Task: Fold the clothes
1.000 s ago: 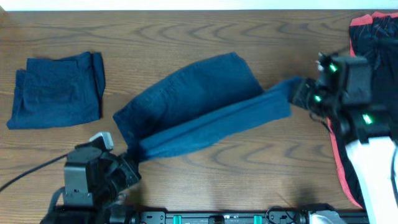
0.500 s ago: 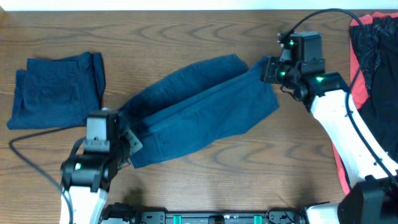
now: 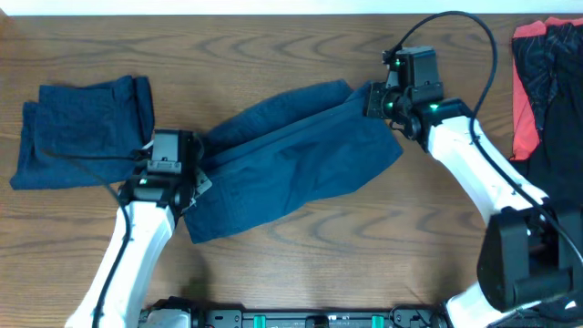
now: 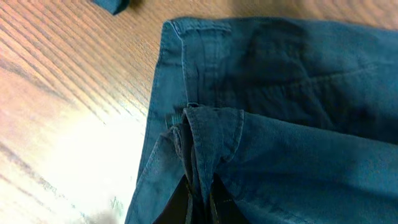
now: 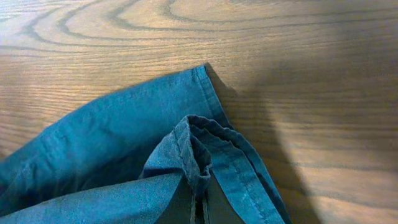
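Dark navy shorts (image 3: 291,159) lie across the middle of the table, doubled over lengthwise. My left gripper (image 3: 200,176) is shut on a bunched hem at their left end; in the left wrist view the dark fingers (image 4: 180,202) pinch the gathered cloth (image 4: 208,134) over a lower layer. At the right end, my right gripper (image 3: 370,98) is shut on the other corner. The right wrist view shows that stitched hem (image 5: 196,146) folded between the fingertips, above the layer lying on the wood. Both grippers (image 4: 200,208) (image 5: 200,211) are low over the table.
A folded navy garment (image 3: 84,132) lies at the far left. A black garment with coral-red panels (image 3: 547,82) lies at the right edge. Bare wood (image 5: 298,74) shows beyond the shorts' right corner. The right arm's cable (image 3: 455,23) loops over the back.
Both grippers carried the near edge of the shorts away from the table's front and toward the back, laying it over the far half. The shorts are now doubled further over.
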You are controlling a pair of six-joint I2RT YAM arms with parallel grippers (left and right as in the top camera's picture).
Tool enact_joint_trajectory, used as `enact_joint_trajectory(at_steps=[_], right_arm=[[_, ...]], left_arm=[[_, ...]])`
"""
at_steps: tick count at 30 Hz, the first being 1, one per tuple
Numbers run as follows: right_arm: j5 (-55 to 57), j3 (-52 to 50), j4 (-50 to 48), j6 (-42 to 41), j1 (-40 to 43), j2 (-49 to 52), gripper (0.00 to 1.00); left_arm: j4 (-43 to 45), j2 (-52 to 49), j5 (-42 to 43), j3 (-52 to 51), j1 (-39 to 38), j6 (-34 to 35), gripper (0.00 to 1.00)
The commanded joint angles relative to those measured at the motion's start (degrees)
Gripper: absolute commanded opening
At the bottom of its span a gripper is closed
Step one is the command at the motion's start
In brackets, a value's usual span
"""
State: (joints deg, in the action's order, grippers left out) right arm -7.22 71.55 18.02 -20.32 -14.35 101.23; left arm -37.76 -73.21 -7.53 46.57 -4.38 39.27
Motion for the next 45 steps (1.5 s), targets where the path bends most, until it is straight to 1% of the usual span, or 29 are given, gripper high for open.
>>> enact_joint_trajectory(at_steps=[1, 10, 20, 21, 22, 23, 24, 25, 26, 27, 28, 31, 32, 35, 38, 40, 41, 43, 45], right_arm=[[7.2, 1.9, -2.2, 1.1, 0.3, 1.7, 0.01], [7.2, 1.9, -8.6, 1.1, -1.2, 4.7, 0.01], [7.2, 1.9, -11.5, 1.1, -1.8, 6.1, 0.02], [7.1, 1.9, -12.0, 1.1, -1.9, 6.1, 0.04], [7.0, 1.9, -12.7, 1.1, -1.9, 6.2, 0.10], [6.8, 1.9, -13.6, 1.1, -2.0, 6.2, 0.14], [6.6, 1.9, -14.7, 1.1, -2.1, 6.4, 0.21], [6.5, 1.9, -15.9, 1.0, -2.1, 6.5, 0.40], [6.3, 1.9, -17.5, 0.2, -2.2, 6.8, 0.66], [5.8, 1.9, -18.7, -0.7, -2.2, 7.1, 0.88], [4.9, 1.9, -19.8, -0.8, -2.2, 7.4, 0.92], [4.6, 1.9, -19.1, -0.1, -1.8, 7.5, 0.89], [4.6, 1.9, -18.2, 0.3, -1.5, 7.4, 0.86], [5.1, 1.9, -13.6, 0.7, -0.2, 7.4, 0.83], [5.1, 1.9, -7.3, 0.7, 1.3, 7.4, 0.80], [5.3, 1.9, -2.1, 0.7, 2.2, 7.4, 0.81], [5.3, 1.9, 1.1, 0.7, 2.8, 7.4, 0.81], [5.2, 1.7, 5.6, 0.7, 3.4, 7.4, 0.83], [5.2, 1.2, 8.8, 0.7, 3.5, 7.5, 0.88]], left_arm=[[0.3, -2.2, -8.7, -0.5, 2.0, 2.9, 0.06], [2.7, -3.9, -8.6, -0.5, 6.3, 3.1, 0.06], [3.8, -3.9, -8.7, -0.5, 6.5, 3.1, 0.07], [3.9, -3.9, -8.7, -0.5, 6.5, 3.1, 0.14], [4.2, -3.9, -9.2, -0.5, 6.5, 3.1, 0.32], [4.5, -3.9, -10.2, -0.5, 6.5, 3.1, 0.46], [5.2, -3.9, -11.3, -0.5, 6.6, 3.1, 0.59], [6.4, -3.9, -11.7, -0.5, 6.9, 3.1, 0.74], [7.8, -3.9, -11.5, -0.5, 7.4, 3.1, 0.88], [8.9, -3.9, -11.0, -0.5, 7.8, 3.1, 0.93], [10.0, -3.8, -10.3, -0.5, 8.3, 3.1, 0.94], [11.3, -3.3, -4.7, -0.5, 9.8, 3.0, 0.94], [11.2, -3.1, -3.0, -0.5, 10.2, 3.0, 0.94], [11.1, -2.1, 1.4, -0.5, 10.6, 0.4, 0.93], [10.5, -0.2, 2.7, -0.5, 10.6, -2.5, 0.91], [9.2, 1.3, 2.9, -0.5, 10.6, -2.9, 0.89], [8.2, 2.1, 3.6, -0.5, 10.6, -2.9, 0.86], [6.2, 3.1, 6.1, -0.5, 10.5, -3.5, 0.84], [3.3, 3.1, 7.6, -0.5, 10.4, -3.7, 0.83]])
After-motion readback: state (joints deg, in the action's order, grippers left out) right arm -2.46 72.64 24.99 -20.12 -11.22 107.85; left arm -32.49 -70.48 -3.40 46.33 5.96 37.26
